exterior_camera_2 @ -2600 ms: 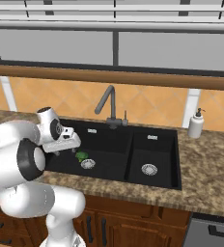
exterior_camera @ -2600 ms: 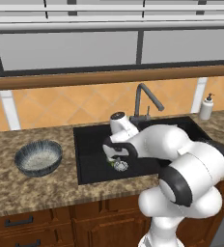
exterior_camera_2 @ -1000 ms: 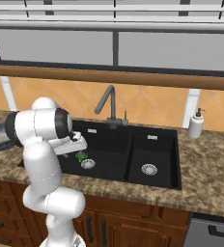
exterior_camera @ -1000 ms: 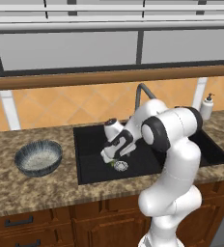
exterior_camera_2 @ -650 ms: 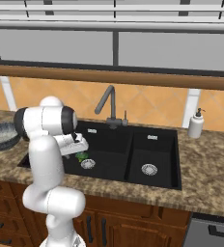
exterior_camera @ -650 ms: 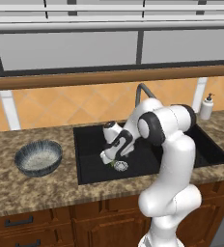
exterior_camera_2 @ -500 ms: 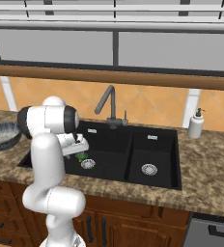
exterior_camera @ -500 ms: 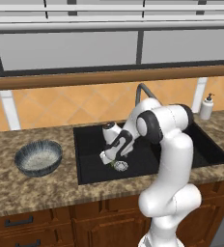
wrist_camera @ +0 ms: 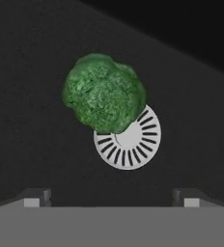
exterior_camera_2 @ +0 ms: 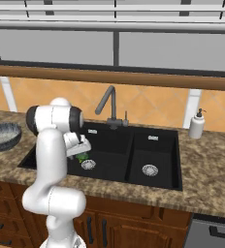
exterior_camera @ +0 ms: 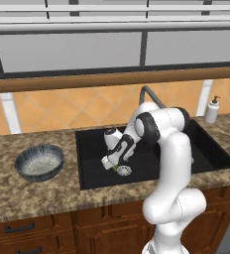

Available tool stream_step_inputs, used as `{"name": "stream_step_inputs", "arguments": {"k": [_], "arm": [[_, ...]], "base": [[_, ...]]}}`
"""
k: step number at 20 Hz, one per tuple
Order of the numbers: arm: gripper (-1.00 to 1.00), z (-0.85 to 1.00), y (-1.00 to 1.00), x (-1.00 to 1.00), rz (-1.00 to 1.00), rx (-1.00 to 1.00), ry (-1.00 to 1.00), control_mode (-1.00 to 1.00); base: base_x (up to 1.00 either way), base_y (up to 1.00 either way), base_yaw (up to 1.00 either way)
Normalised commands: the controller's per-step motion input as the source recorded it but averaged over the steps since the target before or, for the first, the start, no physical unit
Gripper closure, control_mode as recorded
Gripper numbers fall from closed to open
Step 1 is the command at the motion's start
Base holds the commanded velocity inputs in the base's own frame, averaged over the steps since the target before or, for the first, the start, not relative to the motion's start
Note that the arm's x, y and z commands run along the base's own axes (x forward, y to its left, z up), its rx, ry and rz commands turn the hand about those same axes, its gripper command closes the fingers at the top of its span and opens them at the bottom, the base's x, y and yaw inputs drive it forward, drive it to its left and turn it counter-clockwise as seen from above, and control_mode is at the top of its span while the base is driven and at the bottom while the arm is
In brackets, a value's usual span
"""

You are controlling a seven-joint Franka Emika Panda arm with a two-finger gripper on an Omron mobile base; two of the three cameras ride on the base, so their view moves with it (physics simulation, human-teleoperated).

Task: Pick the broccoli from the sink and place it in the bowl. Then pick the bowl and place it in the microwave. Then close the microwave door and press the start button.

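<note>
The broccoli (wrist_camera: 104, 93), a bright green lump, lies on the floor of the sink's left basin (exterior_camera: 91, 149), partly over the round silver drain (wrist_camera: 131, 144). My gripper (wrist_camera: 111, 198) hangs open just above it, the two fingertips (wrist_camera: 34, 197) spread wide with nothing between them. From the base, the hand (exterior_camera: 110, 162) is down inside the basin beside the broccoli (exterior_camera_2: 81, 157). The bowl (exterior_camera: 39, 162), blue-grey outside and speckled inside, stands upright on the counter left of the sink (exterior_camera_2: 109, 145). The microwave and its door are out of view.
A grey gooseneck faucet (exterior_camera_2: 109, 104) rises behind the basin divider. A white soap bottle (exterior_camera_2: 197, 124) stands at the back right of the granite counter (exterior_camera: 32, 191). The right basin has its own drain (exterior_camera_2: 150, 170). A window runs above.
The arm's elbow has swung upright and the hand has dropped lower into the left basin, closer over the broccoli. The fingers stay open; the broccoli and bowl have not moved.
</note>
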Motion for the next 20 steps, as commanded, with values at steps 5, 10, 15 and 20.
{"name": "stream_step_inputs", "arguments": {"k": [5,10,15,20], "arm": [[-1.00,-0.30,0.05,0.37,0.04,0.00,0.00,-1.00],[-1.00,-0.29,0.08,0.29,0.05,0.00,0.00,-1.00],[-1.00,-0.10,0.01,0.30,0.03,0.00,-0.01,-1.00],[-1.00,-0.11,0.00,0.32,0.02,0.00,-0.01,-1.00]], "base": [[0.00,0.00,0.00],[0.00,0.00,0.00],[0.00,0.00,0.00],[0.00,0.00,0.00]]}}
